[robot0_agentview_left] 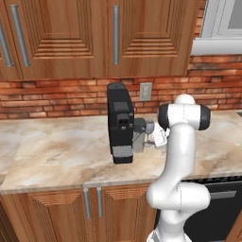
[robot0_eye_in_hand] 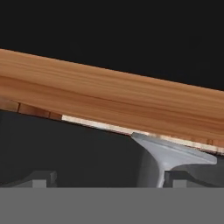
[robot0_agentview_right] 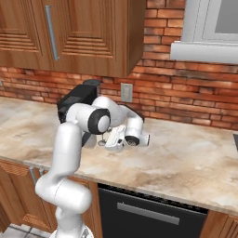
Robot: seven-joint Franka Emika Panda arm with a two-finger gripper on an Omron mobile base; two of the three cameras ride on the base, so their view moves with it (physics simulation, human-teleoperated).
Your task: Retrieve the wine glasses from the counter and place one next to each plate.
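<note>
I see the marbled worktop carrying the black coffee machine. A wine glass stands just beside its right side, close to my claw, whose jaws stand wide apart, gripping nothing.

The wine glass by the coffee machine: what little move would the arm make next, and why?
Probably ease forward a touch, then close. The fingers stand wide open, and the wine glass shows its stem and foot near the right one, right beside the black coffee machine, not yet gripped.
</note>
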